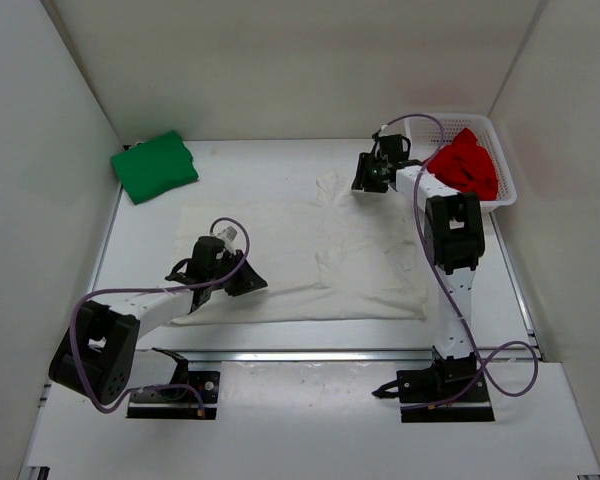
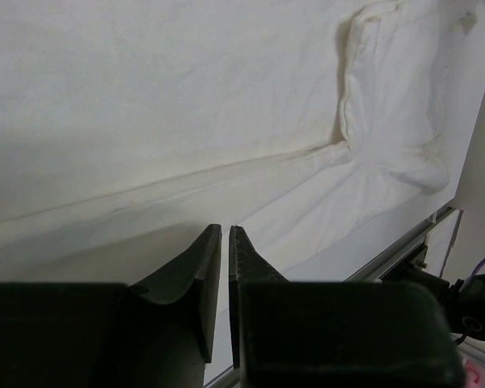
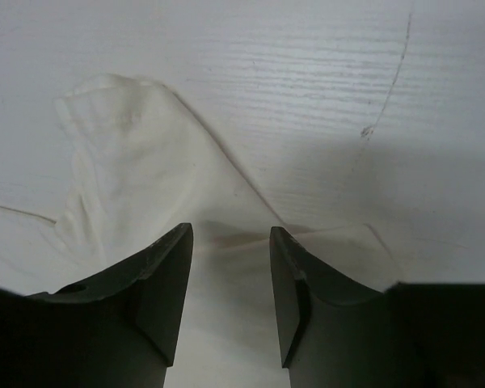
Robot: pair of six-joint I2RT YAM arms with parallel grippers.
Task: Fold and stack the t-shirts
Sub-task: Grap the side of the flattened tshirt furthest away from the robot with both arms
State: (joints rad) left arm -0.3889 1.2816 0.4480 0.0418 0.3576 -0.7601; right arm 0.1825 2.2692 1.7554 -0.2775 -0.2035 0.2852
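Observation:
The white t-shirt (image 1: pixel 300 260) lies spread across the middle of the table, wrinkled on its right half. My left gripper (image 1: pixel 252 284) sits low over its near part; in the left wrist view the gripper (image 2: pixel 225 228) is shut to a thin slit above the cloth (image 2: pixel 226 97), with nothing seen in the slit. My right gripper (image 1: pixel 365 182) hovers at the shirt's far edge, and the right wrist view shows it (image 3: pixel 230 230) open and empty over the cloth (image 3: pixel 129 178). The green t-shirt (image 1: pixel 155 165) lies folded at the far left. The red t-shirt (image 1: pixel 467 165) is bunched in the basket.
A white mesh basket (image 1: pixel 508 175) stands at the far right corner, just right of my right arm. White walls close in the table on three sides. A metal rail (image 2: pixel 404 246) runs along the table's near edge.

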